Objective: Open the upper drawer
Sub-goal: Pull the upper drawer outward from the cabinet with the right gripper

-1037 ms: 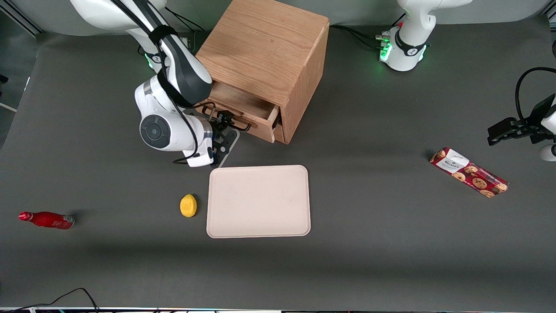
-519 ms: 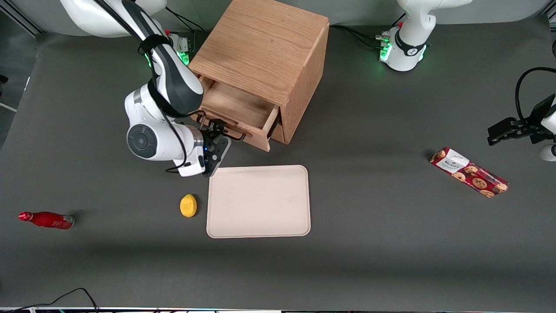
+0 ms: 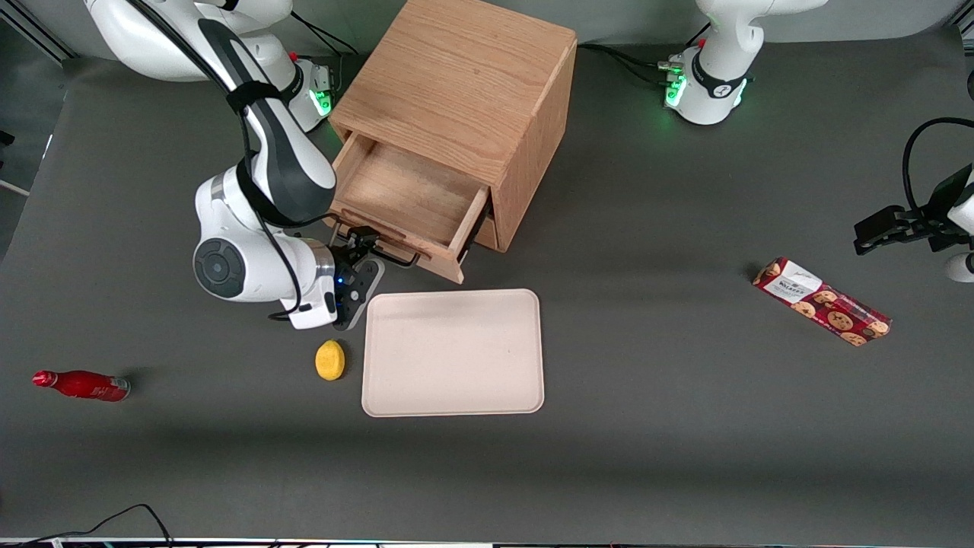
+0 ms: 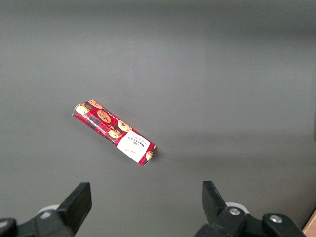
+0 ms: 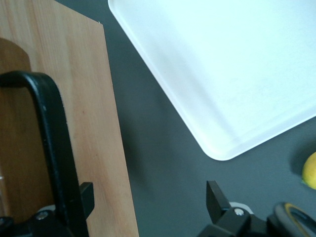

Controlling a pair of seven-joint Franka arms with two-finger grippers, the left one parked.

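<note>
Gripper: the gripper (image 3: 364,245) sits at the front of the upper drawer (image 3: 403,199); its fingers (image 5: 217,196) stand spread, with the dark handle (image 5: 52,143) against one of them and nothing pinched.
Arm: the wrist hangs high over the table (image 3: 685,380), fingers aimed toward 1 o'clock at the drawer front.
Upper drawer: pulled well out of the cabinet (image 3: 464,91), its wooden floor bare.
Tray: a pale tray (image 3: 453,352) lies nearer the front camera, at 5 o'clock from the gripper.
Lemon: a lemon (image 3: 329,359) rests just beside the tray.
</note>
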